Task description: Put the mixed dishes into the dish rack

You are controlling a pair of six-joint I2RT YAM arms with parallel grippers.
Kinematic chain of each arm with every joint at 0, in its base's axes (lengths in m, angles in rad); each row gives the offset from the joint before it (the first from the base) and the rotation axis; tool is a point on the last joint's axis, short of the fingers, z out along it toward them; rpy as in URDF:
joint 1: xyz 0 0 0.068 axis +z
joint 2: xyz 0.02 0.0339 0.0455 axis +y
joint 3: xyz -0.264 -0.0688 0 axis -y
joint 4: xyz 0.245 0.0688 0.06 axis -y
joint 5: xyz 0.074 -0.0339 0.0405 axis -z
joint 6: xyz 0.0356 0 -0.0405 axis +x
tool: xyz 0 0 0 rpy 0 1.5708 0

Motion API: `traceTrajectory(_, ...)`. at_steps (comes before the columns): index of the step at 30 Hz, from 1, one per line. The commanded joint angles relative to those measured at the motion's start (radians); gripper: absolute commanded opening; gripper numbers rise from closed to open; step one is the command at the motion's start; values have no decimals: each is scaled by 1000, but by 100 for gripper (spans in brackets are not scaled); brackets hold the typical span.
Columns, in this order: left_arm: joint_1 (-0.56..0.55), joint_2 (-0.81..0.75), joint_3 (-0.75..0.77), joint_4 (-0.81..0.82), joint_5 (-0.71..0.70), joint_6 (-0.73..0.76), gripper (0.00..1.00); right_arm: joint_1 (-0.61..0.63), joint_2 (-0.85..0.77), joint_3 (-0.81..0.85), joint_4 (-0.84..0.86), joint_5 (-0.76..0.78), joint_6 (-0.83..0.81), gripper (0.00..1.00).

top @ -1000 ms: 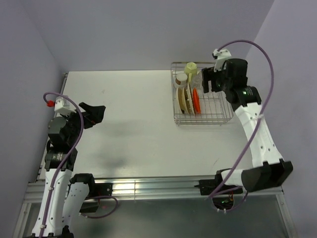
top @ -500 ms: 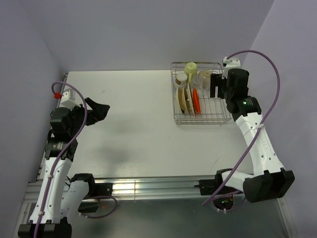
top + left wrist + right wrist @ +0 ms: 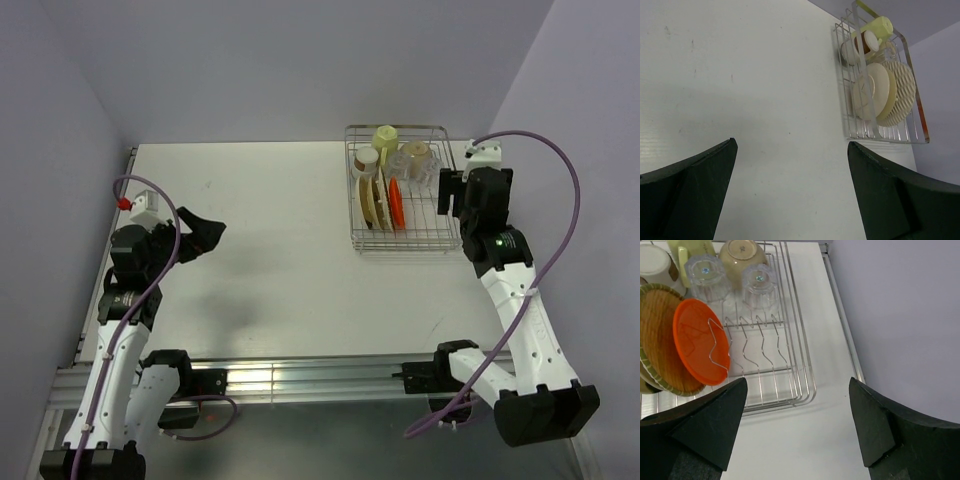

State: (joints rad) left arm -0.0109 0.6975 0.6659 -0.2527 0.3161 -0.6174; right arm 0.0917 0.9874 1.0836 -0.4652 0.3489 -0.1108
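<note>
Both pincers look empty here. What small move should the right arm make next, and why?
Probably draw the right pincer back toward its base. It stands open and empty by the right side of the dish rack, and every dish in view, the orange plate among them, already sits in the rack.

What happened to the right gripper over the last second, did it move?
Yes. Seen from above, the right gripper has pulled back from over the dish rack to its right edge, nearer the arm bases.
</note>
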Motion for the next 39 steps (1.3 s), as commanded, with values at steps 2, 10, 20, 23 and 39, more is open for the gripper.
traceTrajectory(2,0,-13,-5,20,3,-27,99,-6,-78,-68,80,65,5,89)
traceTrajectory(10,2,-49,15,-49,-17,-31,99,-6,-87,-137,100,177,62,93)
traceTrajectory(20,2,-131,-15,-77,-25,-100,99,-6,-148,-163,109,153,69,100)
traceTrajectory(23,0,-141,-8,-100,-26,-91,99,-6,-164,-182,115,142,74,100)
traceTrajectory(39,0,-162,6,-125,-40,-73,99,-6,-147,-168,106,142,95,100)
